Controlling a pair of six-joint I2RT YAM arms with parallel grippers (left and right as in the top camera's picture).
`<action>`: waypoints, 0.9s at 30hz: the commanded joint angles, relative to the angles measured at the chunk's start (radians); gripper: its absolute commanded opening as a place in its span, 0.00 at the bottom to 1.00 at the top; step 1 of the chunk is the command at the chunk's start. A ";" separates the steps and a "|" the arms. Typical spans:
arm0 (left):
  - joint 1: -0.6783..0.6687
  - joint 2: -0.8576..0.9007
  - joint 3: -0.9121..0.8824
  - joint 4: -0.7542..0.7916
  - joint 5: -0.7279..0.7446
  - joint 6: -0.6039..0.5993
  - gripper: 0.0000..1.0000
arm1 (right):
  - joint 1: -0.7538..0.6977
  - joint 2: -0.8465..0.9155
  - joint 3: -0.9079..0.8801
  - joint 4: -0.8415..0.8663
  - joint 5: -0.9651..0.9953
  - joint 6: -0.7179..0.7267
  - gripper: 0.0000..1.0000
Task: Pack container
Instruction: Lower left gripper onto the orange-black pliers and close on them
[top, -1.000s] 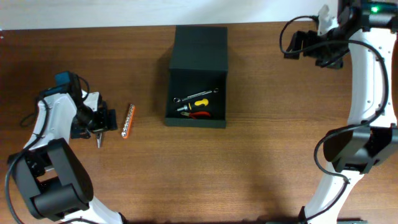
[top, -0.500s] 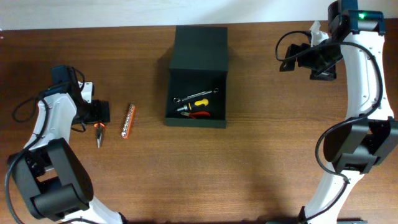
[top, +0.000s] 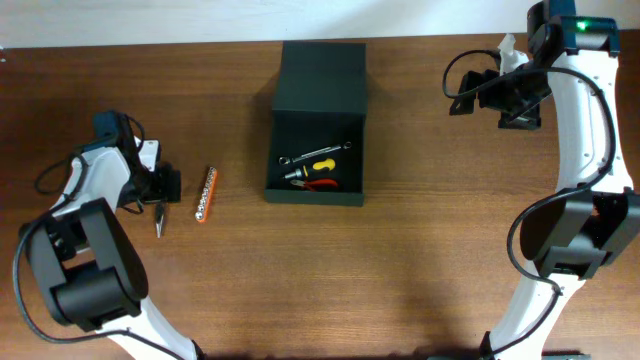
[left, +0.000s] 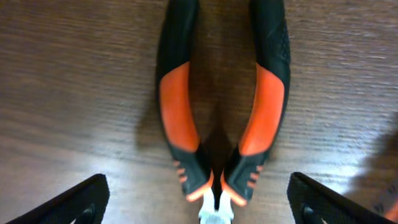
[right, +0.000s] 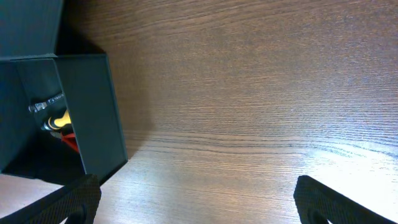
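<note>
Left gripper (top: 163, 186): at the left of the overhead frame, hanging low over the bench (top: 400, 280) with fingers (left: 74, 202) spread wide apart, clamped on nothing. Looks straight down in the wrist view on the black-and-orange pliers (left: 177, 118), lying flat on the wood with handles toward the top of that frame and the nose at its bottom edge, between the two fingertips; cannot tell whether touching. Just right of the pliers in the overhead frame: an orange strip (top: 206, 193) set with small silvery pieces, lying apart from both. Container (top: 312, 195): upper centre of the overhead frame, well right of the strip, open, lid (top: 322, 70) swung back toward the top edge. Holds a silver wrench (top: 315, 153), a yellow-handled tool (top: 320, 166) and a red-handled tool (top: 322, 183), side by side on its floor. Right gripper (top: 465, 95): upper right of the overhead frame, well apart from the container, jaws wide open and empty; shows in its wrist view bare wood with one corner of the container at the left edge.
</note>
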 joint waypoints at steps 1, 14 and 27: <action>0.003 0.024 0.015 0.018 0.023 0.019 0.93 | 0.003 0.002 -0.005 0.000 -0.006 -0.002 0.99; 0.003 0.034 0.015 0.028 0.082 -0.037 0.89 | 0.003 0.003 -0.005 -0.004 -0.006 -0.002 0.99; 0.004 0.090 0.015 0.003 0.071 -0.064 0.77 | 0.003 0.002 -0.005 -0.019 -0.006 -0.002 0.99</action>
